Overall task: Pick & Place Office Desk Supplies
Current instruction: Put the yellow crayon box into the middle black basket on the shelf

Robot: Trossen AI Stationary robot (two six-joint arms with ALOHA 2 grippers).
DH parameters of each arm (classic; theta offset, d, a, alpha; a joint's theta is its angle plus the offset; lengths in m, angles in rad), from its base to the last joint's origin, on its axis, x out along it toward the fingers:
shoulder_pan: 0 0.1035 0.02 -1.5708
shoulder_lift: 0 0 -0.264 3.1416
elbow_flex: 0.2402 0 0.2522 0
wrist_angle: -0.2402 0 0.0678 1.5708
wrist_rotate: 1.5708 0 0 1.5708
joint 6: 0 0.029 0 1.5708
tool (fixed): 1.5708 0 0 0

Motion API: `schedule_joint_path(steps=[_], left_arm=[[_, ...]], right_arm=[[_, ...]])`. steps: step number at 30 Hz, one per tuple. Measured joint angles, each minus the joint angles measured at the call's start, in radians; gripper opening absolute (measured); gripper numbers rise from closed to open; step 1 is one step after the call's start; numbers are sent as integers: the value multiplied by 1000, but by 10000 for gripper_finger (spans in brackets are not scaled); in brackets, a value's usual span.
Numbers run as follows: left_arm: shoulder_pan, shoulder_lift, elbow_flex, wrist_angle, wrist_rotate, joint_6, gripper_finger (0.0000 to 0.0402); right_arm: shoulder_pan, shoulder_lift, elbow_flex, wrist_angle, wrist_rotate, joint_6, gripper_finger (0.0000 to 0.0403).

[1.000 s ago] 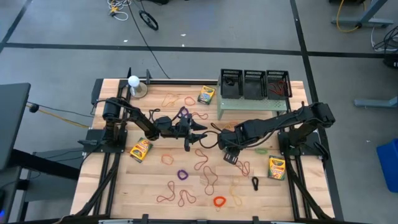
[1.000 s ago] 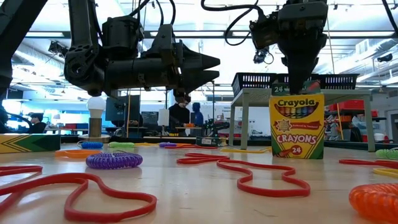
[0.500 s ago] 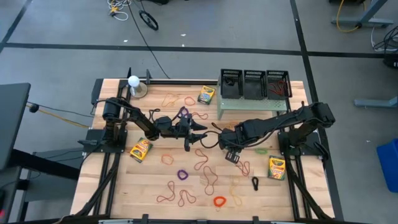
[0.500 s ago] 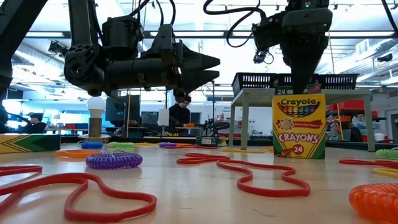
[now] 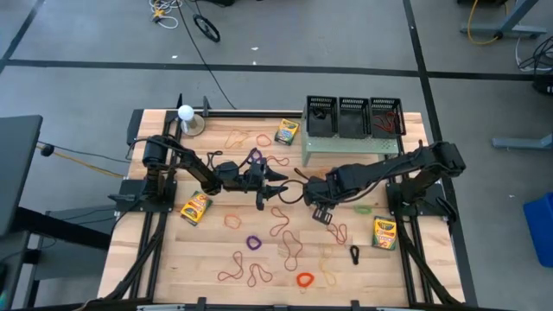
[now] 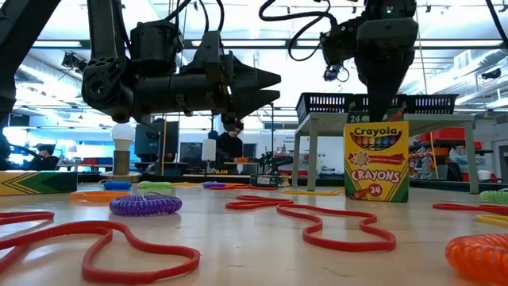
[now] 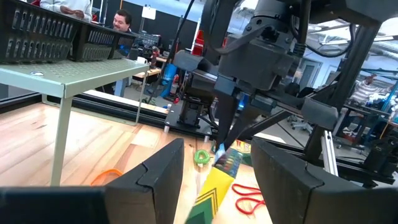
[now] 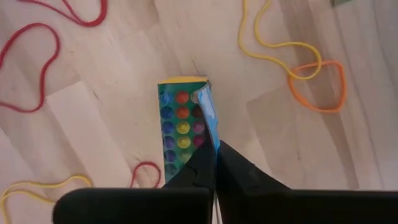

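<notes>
Two dark arms are seen reaching over a wooden table (image 5: 173,268) from its left and right edges, and their grippers are found near its middle. A pale green perforated stand (image 5: 346,145) is set against the far edge towards the right corner, and three black baskets (image 5: 354,116) are carried on it.

The left gripper (image 5: 281,186) is held level above the table's middle with its fingers spread and nothing between them. The right gripper (image 5: 321,210) is pointed straight down just right of the middle, and its fingers are pressed together on the blue flap (image 8: 208,115) of an opened crayon box (image 6: 376,161). This box is stood upright on the table beneath the gripper, and its crayon tips are exposed in the right wrist view.

Three more crayon boxes are laid flat: one (image 5: 286,131) by the far edge beside the stand, one (image 5: 196,207) near the left edge, one (image 5: 384,232) near the right edge. A white ball on a round base (image 5: 187,114) is placed at the far left corner.

Small coiled rings are scattered towards the near edge: purple (image 5: 253,243), orange (image 5: 304,279), black (image 5: 354,253), and green (image 5: 363,208) nearer the right edge. Thin rubber-band loops (image 5: 244,275) in red, tan and orange are strewn across the table.
</notes>
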State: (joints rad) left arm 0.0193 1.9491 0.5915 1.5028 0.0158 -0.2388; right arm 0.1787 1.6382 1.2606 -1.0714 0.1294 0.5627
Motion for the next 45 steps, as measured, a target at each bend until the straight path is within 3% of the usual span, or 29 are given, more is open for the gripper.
schedule_joint_path(steps=[11, 24, 35, 45], left_arm=[[0, 0, 0, 0, 0, 0, 195], [0, 0, 0, 0, 0, 0, 195], [0, 0, 0, 0, 0, 0, 195], [0, 0, 0, 0, 0, 0, 195]], right_arm=[[-3, -90, 3, -2, -1, -16, 2], [-57, -92, -68, 171, -232, -25, 1], [-78, -92, -137, 198, -278, -20, 2], [-88, -92, -142, 178, -259, -10, 3]])
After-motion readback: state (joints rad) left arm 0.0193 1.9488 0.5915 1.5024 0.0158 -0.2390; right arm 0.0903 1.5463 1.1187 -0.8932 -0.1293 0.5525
